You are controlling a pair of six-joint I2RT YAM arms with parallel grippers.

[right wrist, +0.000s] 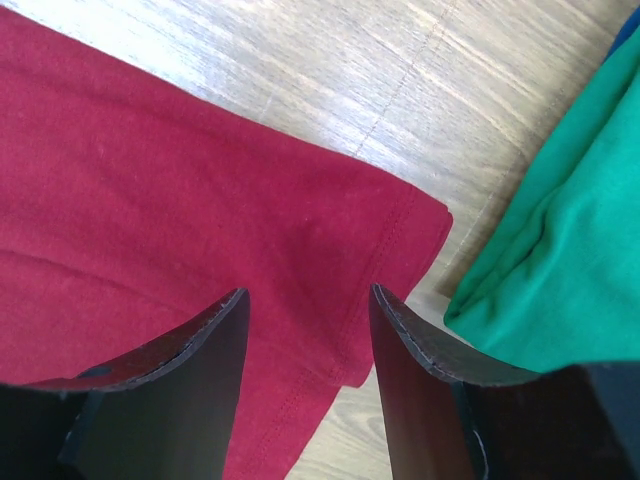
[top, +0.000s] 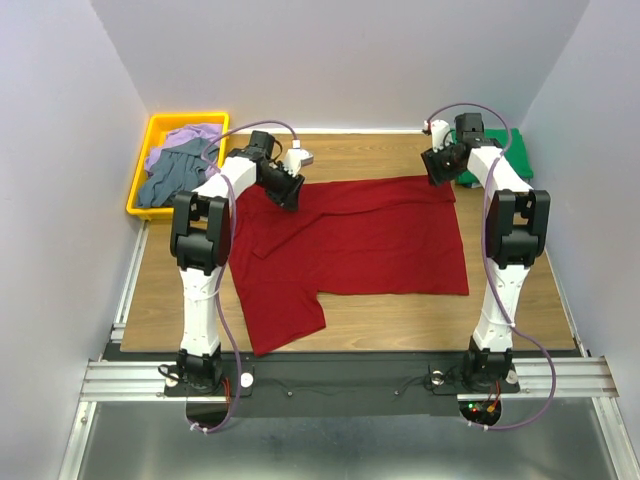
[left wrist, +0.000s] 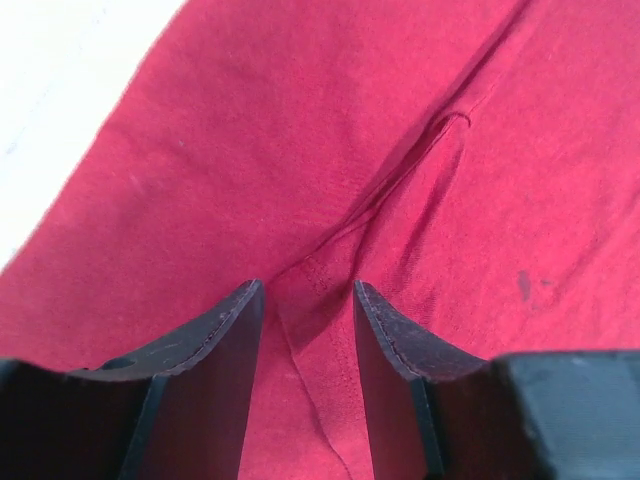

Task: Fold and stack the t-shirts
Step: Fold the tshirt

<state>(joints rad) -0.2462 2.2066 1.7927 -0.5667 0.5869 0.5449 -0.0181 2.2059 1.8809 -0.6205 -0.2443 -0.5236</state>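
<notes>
Bare wood in front and at the right; cloth and a tray crowd the back.
The red shirt covers the middle of the table, leaving an open strip of wood along the near edge and down the right side. The yellow tray, with a heap of shirts in it, fills the back left corner. At the back right the green shirt lies just beside the red shirt's corner, with a narrow gap of wood between them.

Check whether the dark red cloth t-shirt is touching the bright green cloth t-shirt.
Apart. The right wrist view shows bare wooden table between the hemmed corner of the dark red cloth t-shirt and the bright green cloth t-shirt.
</notes>
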